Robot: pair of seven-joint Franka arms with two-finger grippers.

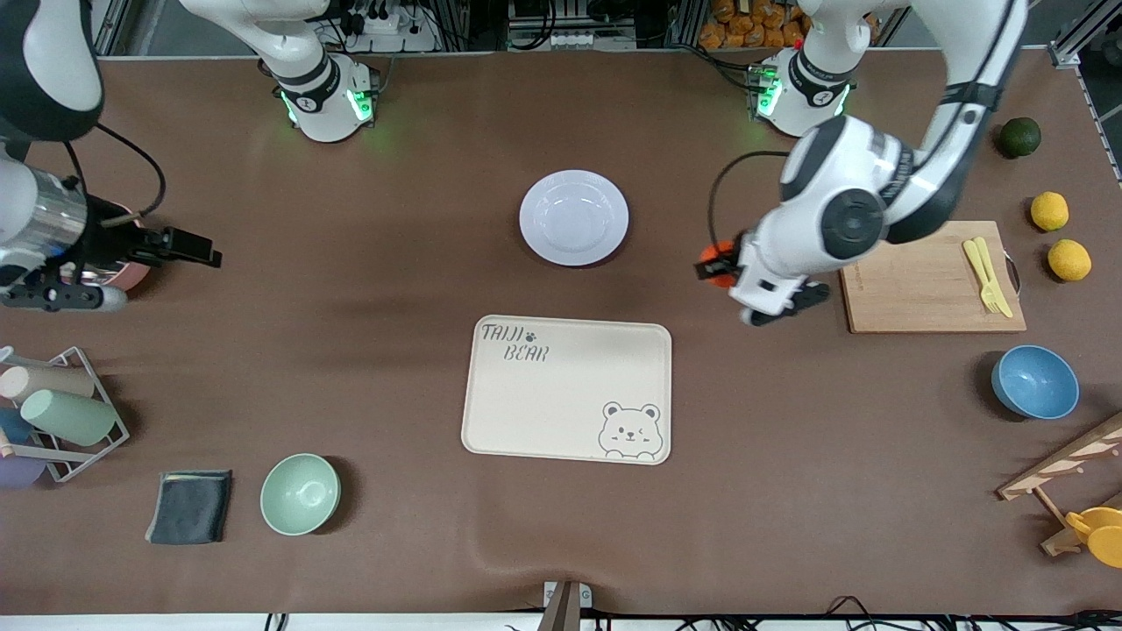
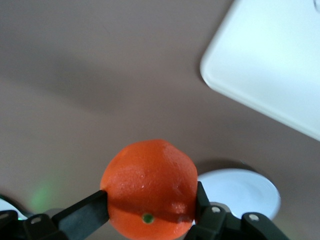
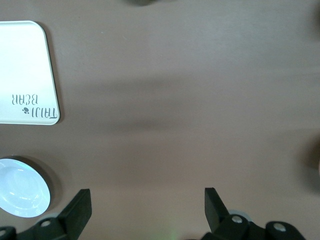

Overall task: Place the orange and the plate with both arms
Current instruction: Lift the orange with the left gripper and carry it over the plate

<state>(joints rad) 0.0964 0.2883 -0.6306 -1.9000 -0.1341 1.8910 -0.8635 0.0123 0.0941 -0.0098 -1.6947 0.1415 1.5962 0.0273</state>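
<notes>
While the left gripper (image 1: 712, 265) holds the orange (image 2: 149, 189) tightly between its two fingers, it hangs over the bare brown table (image 1: 351, 368), between the plate (image 1: 574, 217) and the wooden cutting board (image 1: 929, 279). At the right arm's end of the table, the right gripper (image 3: 147, 207) waits with its fingers wide apart, holding nothing.

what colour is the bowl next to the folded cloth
Pale mint green bowl, beside the dark grey cloth; front view.
</notes>
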